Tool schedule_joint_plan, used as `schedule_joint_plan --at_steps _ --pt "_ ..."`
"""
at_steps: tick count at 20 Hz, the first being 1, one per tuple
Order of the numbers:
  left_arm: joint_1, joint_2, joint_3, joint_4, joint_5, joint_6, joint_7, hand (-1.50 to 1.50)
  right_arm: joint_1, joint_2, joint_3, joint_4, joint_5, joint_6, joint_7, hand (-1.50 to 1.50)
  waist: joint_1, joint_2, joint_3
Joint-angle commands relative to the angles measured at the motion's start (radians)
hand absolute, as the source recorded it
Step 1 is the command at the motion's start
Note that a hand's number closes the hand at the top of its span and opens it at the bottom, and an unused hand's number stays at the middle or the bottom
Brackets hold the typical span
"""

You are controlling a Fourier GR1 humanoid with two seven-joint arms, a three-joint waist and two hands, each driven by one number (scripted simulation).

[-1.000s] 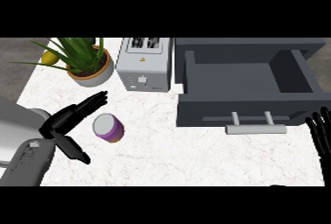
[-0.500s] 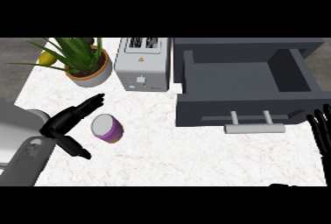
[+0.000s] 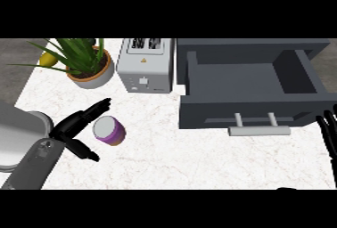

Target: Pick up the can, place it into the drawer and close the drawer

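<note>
A purple can (image 3: 109, 130) with a pale lid lies on the marble counter at the left. My left hand (image 3: 74, 126) is open right beside it, fingers stretched along its far left side and thumb low at its near left; I cannot tell whether they touch it. The dark grey drawer (image 3: 250, 113) stands pulled open at the right, its inside bare, with a metal handle (image 3: 259, 130) on the front. My right hand (image 3: 328, 132) rests open at the right edge, fingers up, near the drawer's front corner.
A silver toaster (image 3: 145, 65) stands behind the can, left of the drawer. A potted plant (image 3: 86, 62) sits at the back left with a yellow thing (image 3: 47, 58) behind it. A grey rounded object (image 3: 16, 138) lies at the left edge.
My left hand has shifted slightly closer to the can, its fingers now lying along the can's side. The can and drawer have stayed put; my right hand has shifted slightly to the right.
</note>
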Motion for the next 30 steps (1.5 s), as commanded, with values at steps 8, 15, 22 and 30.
schedule_joint_plan --at_steps 8,15,22,30 --pt "-0.048 -0.007 -0.039 0.118 -0.026 -0.098 -0.174 -1.5 -0.021 -0.009 -0.015 -0.026 -0.033 0.006 0.041 -1.5 0.003 -0.002 0.0" --pt "-0.115 -0.092 -0.037 0.184 -0.023 -0.023 -0.144 -1.5 0.067 0.034 0.034 -0.066 0.009 0.015 0.011 -1.5 -0.009 0.001 0.0" --pt "-0.126 -0.134 -0.048 0.207 -0.03 -0.006 -0.138 -1.5 0.031 0.015 0.007 -0.017 0.003 0.029 -0.008 -1.5 -0.001 0.0 0.001" --pt "-0.135 -0.138 -0.064 0.208 -0.04 -0.027 -0.168 -1.5 0.043 -0.007 -0.052 -0.046 -0.065 0.052 0.001 -1.5 0.001 -0.002 0.001"
